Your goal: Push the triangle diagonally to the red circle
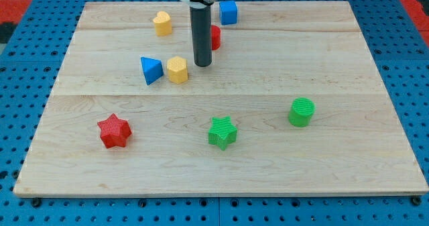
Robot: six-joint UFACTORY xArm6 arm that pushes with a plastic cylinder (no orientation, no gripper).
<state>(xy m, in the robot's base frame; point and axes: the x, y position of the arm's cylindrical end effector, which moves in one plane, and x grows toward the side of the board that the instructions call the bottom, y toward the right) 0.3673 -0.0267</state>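
You have a pale wooden board [322, 152] on a blue pegboard surface [20, 85], with small plastic blocks scattered over it. The dark rod stands toward the view's top, and my tip [203, 65] sits just right of the yellow hexagonal block [177, 70]; there are no fingers on this rig, only the bare rod end. The blue triangle block [151, 70] lies just left of that hexagon, nearly touching it. The red circle block [214, 37] is half hidden behind the rod, up and right of the triangle. Your risk, as I judge it: the hexagon sits between tip and triangle, and near the diagonal path, so a careless push drags it along or deflects the triangle. Elsewhere sit a yellow block [161, 23], blue cube [228, 12], red star [113, 131], green star [222, 132] and green cylinder [301, 112].
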